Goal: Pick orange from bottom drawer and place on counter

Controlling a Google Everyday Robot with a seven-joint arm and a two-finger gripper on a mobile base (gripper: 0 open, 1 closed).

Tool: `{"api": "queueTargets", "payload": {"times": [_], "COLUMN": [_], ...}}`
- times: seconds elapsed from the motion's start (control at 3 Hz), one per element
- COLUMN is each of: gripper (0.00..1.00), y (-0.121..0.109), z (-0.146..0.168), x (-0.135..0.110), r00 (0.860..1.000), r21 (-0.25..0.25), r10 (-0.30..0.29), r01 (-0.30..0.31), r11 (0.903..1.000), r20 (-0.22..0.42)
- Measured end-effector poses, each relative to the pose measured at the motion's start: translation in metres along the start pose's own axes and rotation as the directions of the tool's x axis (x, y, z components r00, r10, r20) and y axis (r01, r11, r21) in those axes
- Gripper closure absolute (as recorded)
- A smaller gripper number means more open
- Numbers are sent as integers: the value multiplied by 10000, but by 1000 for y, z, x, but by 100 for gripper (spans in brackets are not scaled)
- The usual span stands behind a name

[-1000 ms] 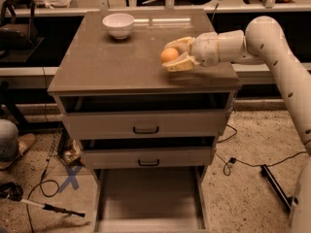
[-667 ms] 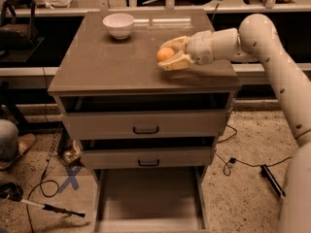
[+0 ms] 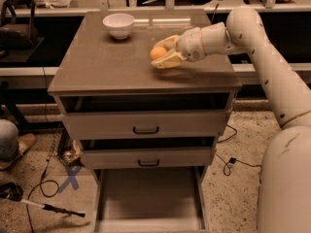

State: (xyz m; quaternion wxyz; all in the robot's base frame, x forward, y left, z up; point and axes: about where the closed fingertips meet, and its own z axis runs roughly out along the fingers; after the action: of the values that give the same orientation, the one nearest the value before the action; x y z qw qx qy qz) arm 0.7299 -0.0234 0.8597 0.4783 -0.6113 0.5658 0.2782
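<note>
The orange (image 3: 157, 53) is a small round fruit between the open fingers of my gripper (image 3: 162, 54). The gripper is opening around it, just above the right half of the counter (image 3: 116, 64), a glossy grey-brown slab. My white arm reaches in from the right. The bottom drawer (image 3: 148, 198) is pulled out at the foot of the cabinet, and its flat floor shows nothing on it.
A white bowl (image 3: 119, 24) stands at the back left of the counter. Two grey drawers with black handles (image 3: 146, 129) sit slightly open below the top. Cables and a blue X mark (image 3: 70, 177) lie on the floor at left.
My gripper has carried the orange a little to the left over the counter. Nothing else has moved.
</note>
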Motion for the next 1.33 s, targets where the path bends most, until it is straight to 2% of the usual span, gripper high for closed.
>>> {"api": "queueTargets", "payload": {"times": [0.33,0.67,1.33], "gripper": [6,0,0], "y": [1,0,-1], "z": [5,6,-7], "x": [3,5,6], "r00": [9998,9997,9999], "r21": [-201,-265,-86], "r10": [148,185,103], "r01": [-150,-190,-103], "r11": [9997,9995,9999], "r20": [-123,-176,-1]}}
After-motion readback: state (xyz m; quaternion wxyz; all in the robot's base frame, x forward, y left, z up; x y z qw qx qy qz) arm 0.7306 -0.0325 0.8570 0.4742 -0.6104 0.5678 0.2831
